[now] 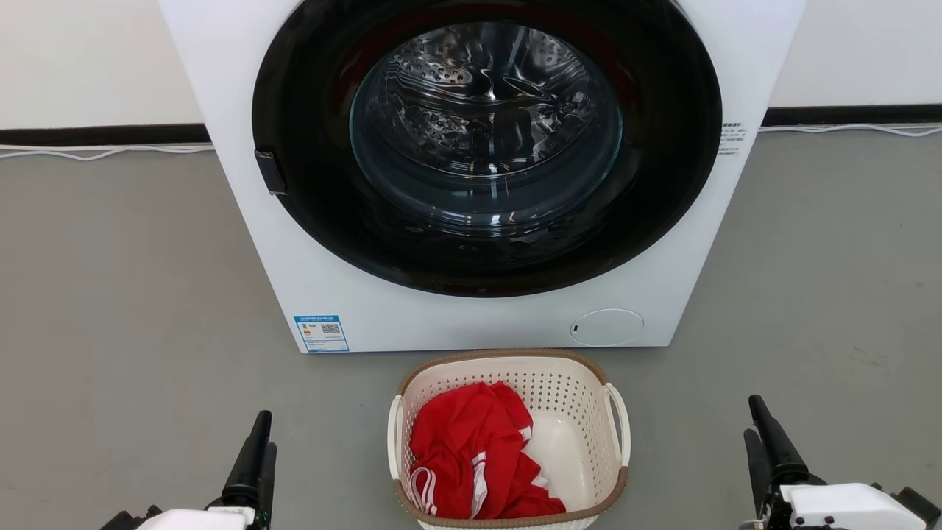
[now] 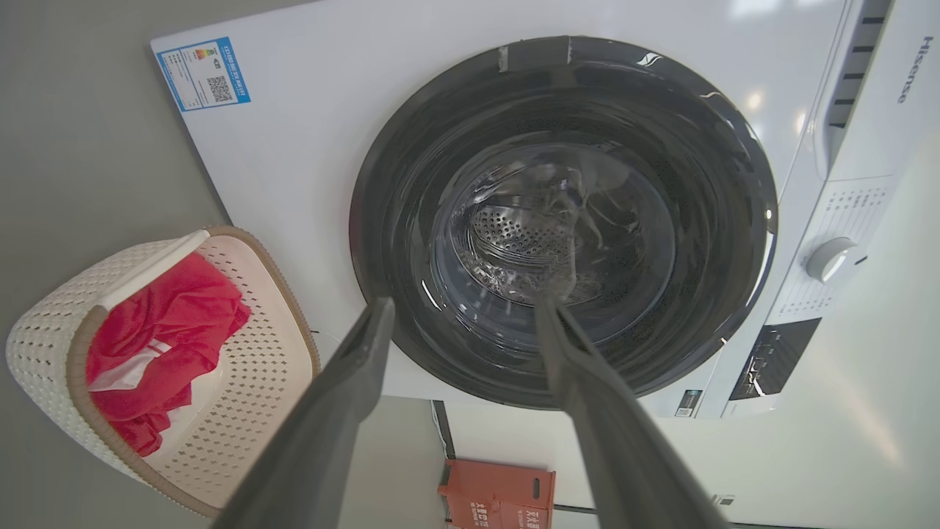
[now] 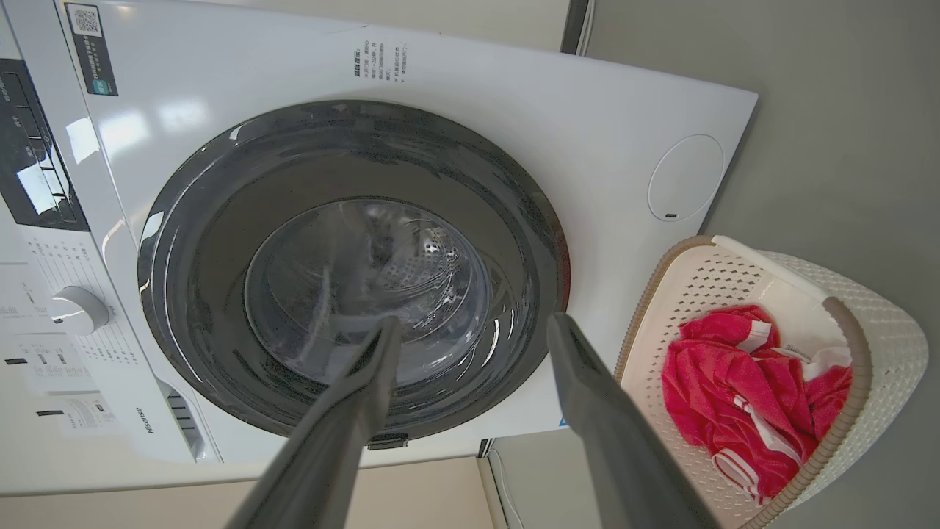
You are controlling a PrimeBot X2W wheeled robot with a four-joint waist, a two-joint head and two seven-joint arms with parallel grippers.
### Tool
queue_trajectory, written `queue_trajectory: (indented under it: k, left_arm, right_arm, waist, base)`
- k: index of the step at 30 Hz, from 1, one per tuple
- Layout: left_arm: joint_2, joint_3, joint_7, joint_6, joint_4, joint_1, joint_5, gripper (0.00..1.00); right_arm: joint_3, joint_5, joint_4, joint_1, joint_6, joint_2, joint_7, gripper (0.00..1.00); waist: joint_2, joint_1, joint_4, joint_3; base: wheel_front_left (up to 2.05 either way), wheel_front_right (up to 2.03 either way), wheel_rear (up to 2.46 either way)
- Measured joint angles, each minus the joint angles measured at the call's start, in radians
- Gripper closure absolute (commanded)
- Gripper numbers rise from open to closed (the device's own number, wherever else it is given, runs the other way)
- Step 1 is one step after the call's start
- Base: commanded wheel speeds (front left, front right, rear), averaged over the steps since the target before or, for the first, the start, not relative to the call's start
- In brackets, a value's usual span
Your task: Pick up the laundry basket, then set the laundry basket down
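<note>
Cream-white perforated plastic laundry basket (image 1: 567,386), red garment (image 1: 471,449) inside: likely light, rigid; take white handles (image 1: 622,427), 3 and 9 o'clock. Fingers spread, empty, on left gripper (image 1: 265,430), right gripper (image 1: 752,418).

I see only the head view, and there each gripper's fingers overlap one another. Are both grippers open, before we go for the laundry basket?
Observer: Yes. In the left wrist view the left gripper has its fingers apart with nothing between them. The right gripper looks the same in its own wrist view.
Operator: My view cuts off the top of the washing machine. What is there?
Observer: A white control knob, next to a dark display panel.
Operator: Is anything beyond the machine?
Observer: An orange-red box shows past its edge in the left wrist view. I cannot tell what it rests on.
</note>
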Motion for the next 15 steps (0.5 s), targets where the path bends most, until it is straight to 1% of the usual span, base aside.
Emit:
queue_trajectory:
  k: [6,7,11,15]
  left_arm:
    - [0.001,-0.005,-0.017,0.007,-0.007,0.0,0.094,0.0]
    - [0.001,-0.005,-0.017,0.007,-0.007,0.0,0.094,0.0]
    - [0.001,-0.018,-0.027,0.011,-0.018,0.0,0.167,0.0]
    - [0.001,-0.03,-0.04,0.028,-0.026,0.0,0.241,0.0]
  right_arm:
    - [0.007,-0.137,-0.012,0.0,0.0,-0.003,-0.017,0.0]
    - [0.007,-0.137,-0.012,0.0,0.0,-0.003,-0.017,0.0]
    - [0.01,-0.228,-0.015,0.0,0.0,-0.004,-0.03,0.0]
    - [0.011,-0.305,-0.016,0.0,0.0,-0.004,-0.043,0.0]
  waist:
    - [0.0,-0.0001,0.001,0.0]
    - [0.0,-0.0001,0.001,0.0]
    - [0.0,-0.0001,0.002,0.001]
    - [0.0,-0.0001,0.003,0.0]
  base:
    - [0.0,0.0,0.0]
    - [0.0,0.0,0.0]
    - [0.0,0.0,0.0]
    - [0.0,0.0,0.0]
